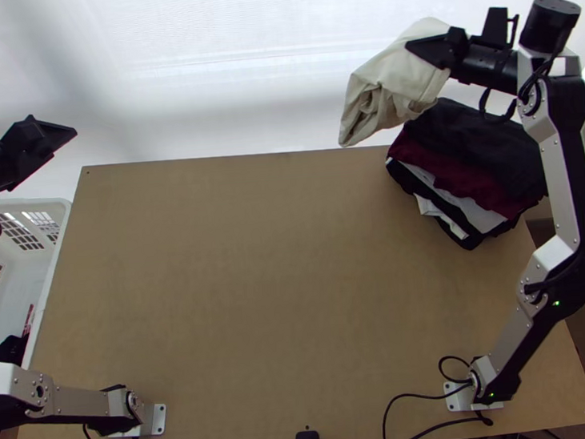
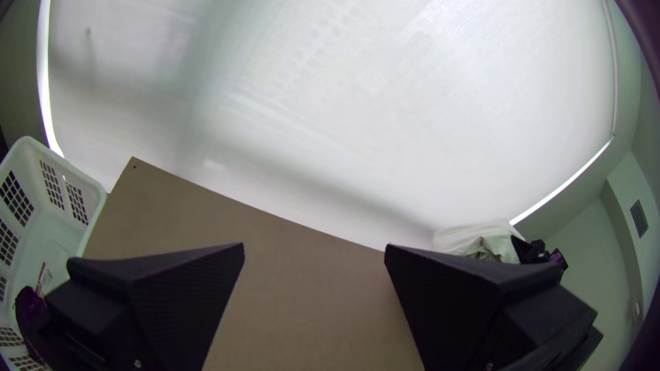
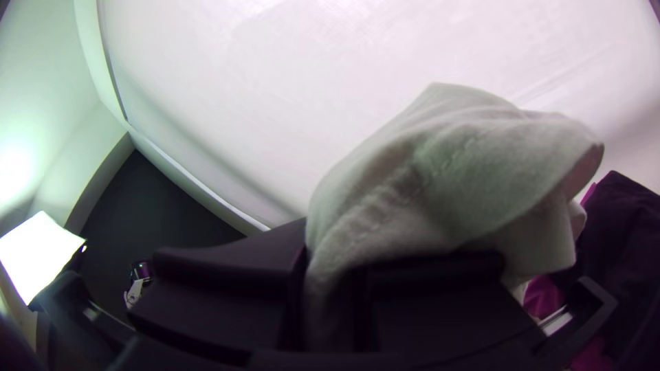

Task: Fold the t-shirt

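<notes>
A cream t-shirt (image 1: 391, 84), folded into a compact bundle, hangs from my right gripper (image 1: 433, 49) over the far right of the table, beside the clothes pile. In the right wrist view the t-shirt (image 3: 454, 172) is pinched between the two fingers of my right gripper (image 3: 337, 295), its loose part sticking out past them. My left gripper (image 1: 54, 140) is beyond the table's far left corner, above the basket's far end. The left wrist view shows my left gripper (image 2: 314, 251) with its fingers wide apart and nothing between them; the t-shirt (image 2: 478, 240) appears farther off.
A stack of folded dark, maroon and white clothes (image 1: 469, 167) lies at the table's (image 1: 298, 299) far right corner. A white plastic basket (image 1: 47, 206) stands along the left edge, with dark items inside. Black cables cross the near edge.
</notes>
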Controlling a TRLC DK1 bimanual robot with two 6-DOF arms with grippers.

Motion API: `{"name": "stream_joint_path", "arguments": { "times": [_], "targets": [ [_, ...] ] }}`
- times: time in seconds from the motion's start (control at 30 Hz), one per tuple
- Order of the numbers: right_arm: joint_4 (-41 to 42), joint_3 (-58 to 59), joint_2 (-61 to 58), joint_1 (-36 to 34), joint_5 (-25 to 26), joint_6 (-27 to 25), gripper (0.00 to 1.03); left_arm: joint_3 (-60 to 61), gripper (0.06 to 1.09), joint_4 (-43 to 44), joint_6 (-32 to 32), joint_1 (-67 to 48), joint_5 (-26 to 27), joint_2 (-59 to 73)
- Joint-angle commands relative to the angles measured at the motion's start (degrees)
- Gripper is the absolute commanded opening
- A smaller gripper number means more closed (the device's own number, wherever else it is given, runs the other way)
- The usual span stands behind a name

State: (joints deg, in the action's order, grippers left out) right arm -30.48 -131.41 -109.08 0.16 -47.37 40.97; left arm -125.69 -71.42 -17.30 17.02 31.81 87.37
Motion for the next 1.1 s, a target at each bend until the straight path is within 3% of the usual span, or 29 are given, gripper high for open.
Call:
{"name": "stream_joint_path", "arguments": {
  "times": [0.0,0.37,0.67,0.97,1.07],
  "targets": [
    [4.29,-1.48,-0.35,-3.24,-2.2,1.39,0.03,0.18,1.05,0.58,0.34,0.04,0.62,0.78],
    [8.86,-0.86,-2.19,-11.5,-8.08,1.39,0.03,-0.52,1.05,1.54,-1.25,-0.84,0.62,2.19],
    [9.3,2.83,-5.27,-17.39,-10.02,0.95,0.03,-1.05,1.05,3.74,-3.88,-2.78,0.53,2.98],
    [-1.95,2.57,-4.65,-23.28,-14.59,0.6,0.03,-0.96,1.05,4.88,-4.58,-3.13,0.53,3.07],
    [-7.4,2.66,-3.77,-24.69,-14.76,-2.47,0.03,-0.87,1.05,5.15,-4.58,-3.13,0.62,3.15]
  ]
}}
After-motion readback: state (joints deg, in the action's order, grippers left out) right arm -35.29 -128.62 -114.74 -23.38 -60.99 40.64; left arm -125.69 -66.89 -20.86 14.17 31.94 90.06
